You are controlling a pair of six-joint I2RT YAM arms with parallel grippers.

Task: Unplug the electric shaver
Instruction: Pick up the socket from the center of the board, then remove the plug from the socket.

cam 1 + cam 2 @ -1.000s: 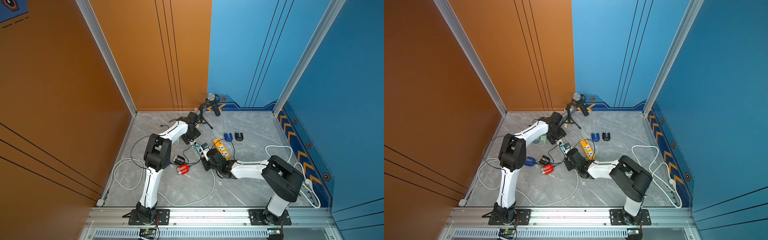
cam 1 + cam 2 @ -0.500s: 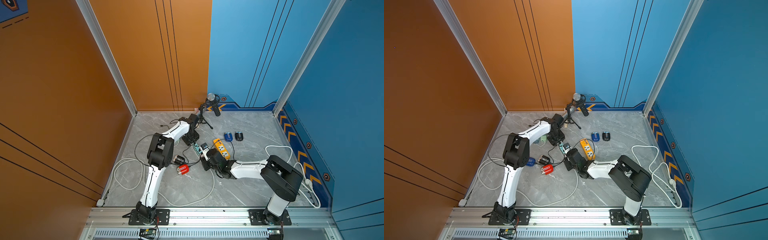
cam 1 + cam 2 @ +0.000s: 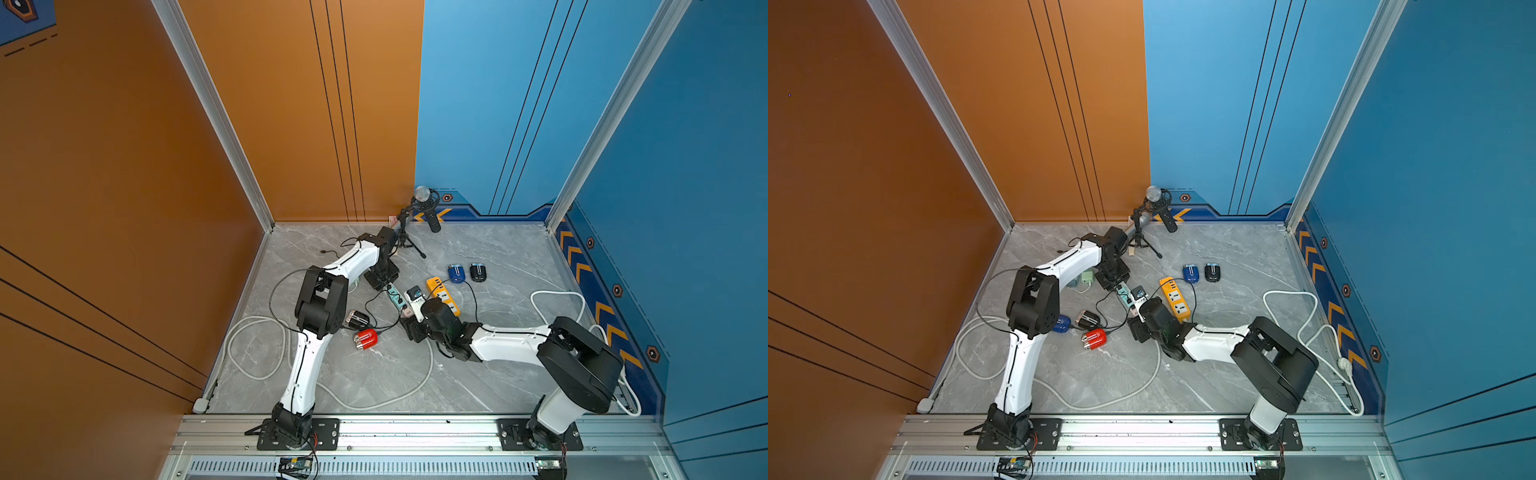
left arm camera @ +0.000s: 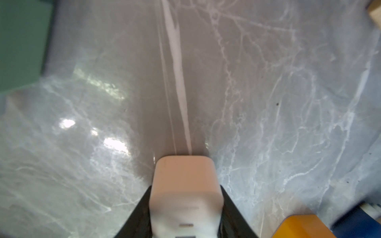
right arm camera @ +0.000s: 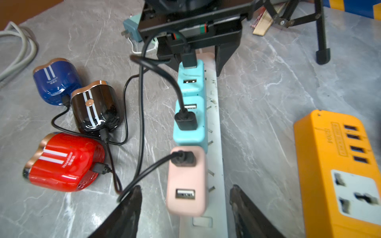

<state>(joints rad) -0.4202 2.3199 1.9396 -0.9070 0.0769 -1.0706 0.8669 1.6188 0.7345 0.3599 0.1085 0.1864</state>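
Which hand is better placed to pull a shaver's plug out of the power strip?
Right. The right hand is open, straddling the pink adapter and its black plug; the left hand grips the far end of the power strip.

Robot lab cell: coloured panel walls (image 3: 291, 104), aluminium base rail (image 3: 415, 428).
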